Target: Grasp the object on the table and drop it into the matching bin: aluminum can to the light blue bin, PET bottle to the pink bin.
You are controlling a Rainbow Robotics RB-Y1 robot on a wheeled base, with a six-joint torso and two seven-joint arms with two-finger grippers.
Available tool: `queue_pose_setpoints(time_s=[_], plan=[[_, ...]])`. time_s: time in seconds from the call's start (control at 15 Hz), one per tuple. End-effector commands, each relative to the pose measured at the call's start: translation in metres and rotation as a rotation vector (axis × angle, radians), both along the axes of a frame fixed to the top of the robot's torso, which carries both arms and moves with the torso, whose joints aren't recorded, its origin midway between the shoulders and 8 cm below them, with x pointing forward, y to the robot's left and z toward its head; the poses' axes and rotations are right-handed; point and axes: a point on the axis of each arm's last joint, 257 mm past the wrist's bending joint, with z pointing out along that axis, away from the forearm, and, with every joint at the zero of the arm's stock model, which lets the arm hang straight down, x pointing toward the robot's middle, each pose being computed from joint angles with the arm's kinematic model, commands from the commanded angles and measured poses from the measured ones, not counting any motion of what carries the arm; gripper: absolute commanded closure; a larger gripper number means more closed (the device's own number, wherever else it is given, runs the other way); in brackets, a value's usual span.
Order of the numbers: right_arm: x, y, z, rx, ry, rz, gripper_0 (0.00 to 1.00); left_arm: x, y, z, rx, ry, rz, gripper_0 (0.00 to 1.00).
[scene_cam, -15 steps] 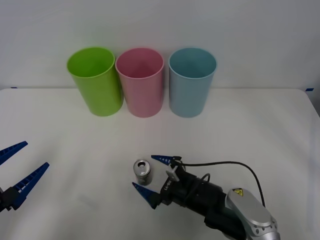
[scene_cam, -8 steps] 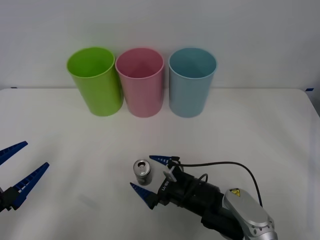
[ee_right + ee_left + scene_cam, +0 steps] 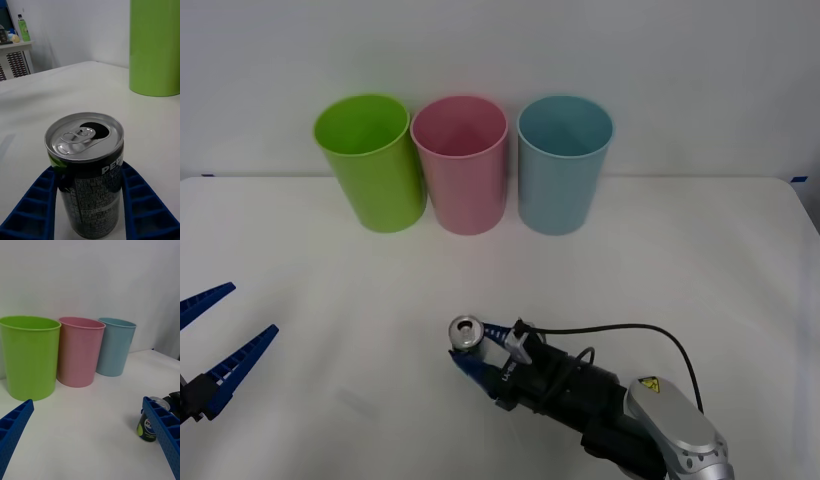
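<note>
The aluminum can (image 3: pixel 467 334) stands upright on the white table (image 3: pixel 680 260), near the front and a little left of centre. It has a silver top with a pull tab and a dark printed side (image 3: pixel 90 187). My right gripper (image 3: pixel 478 347) reaches it from the right and is shut on it, with one blue finger pressed against each side of the can (image 3: pixel 90 168). The light blue bin (image 3: pixel 564 165) and the pink bin (image 3: pixel 461 165) stand side by side at the back. My left gripper (image 3: pixel 250 310) waits open at the front left, far from the can (image 3: pixel 147 430).
A lime green bin (image 3: pixel 370 160) stands left of the pink one, touching it, and looms behind the can in the right wrist view (image 3: pixel 154 47). A black cable (image 3: pixel 630 328) loops over the right arm. Bare tabletop lies between the can and the bins.
The right gripper's fingers, spread either side of the can before, have closed onto it. The can has stayed in place. The left arm has not moved.
</note>
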Motion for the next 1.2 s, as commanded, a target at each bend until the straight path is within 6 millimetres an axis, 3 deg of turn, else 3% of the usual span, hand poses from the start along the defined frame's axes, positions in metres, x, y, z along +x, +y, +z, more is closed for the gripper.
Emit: queue_pose_setpoints(time_s=[0.07,0.33,0.67,0.93,1.2], plan=[[0.0,0.0,0.001,0.003,-0.004,-0.001,1.0,0.0,0.0,0.0,0.0,0.0,0.0,0.0],[0.003,-0.003,0.005,0.006,-0.015,-0.007,1.0,0.0,0.0,0.0,0.0,0.0,0.0,0.0],[-0.001,-0.028,0.02,0.023,-0.043,-0.027,1.0,0.0,0.0,0.0,0.0,0.0,0.0,0.0],[-0.014,-0.067,0.045,0.049,-0.073,-0.076,1.0,0.0,0.0,0.0,0.0,0.0,0.0,0.0],[-0.019,-0.12,0.075,0.087,-0.099,-0.167,1.0,0.0,0.0,0.0,0.0,0.0,0.0,0.0]])
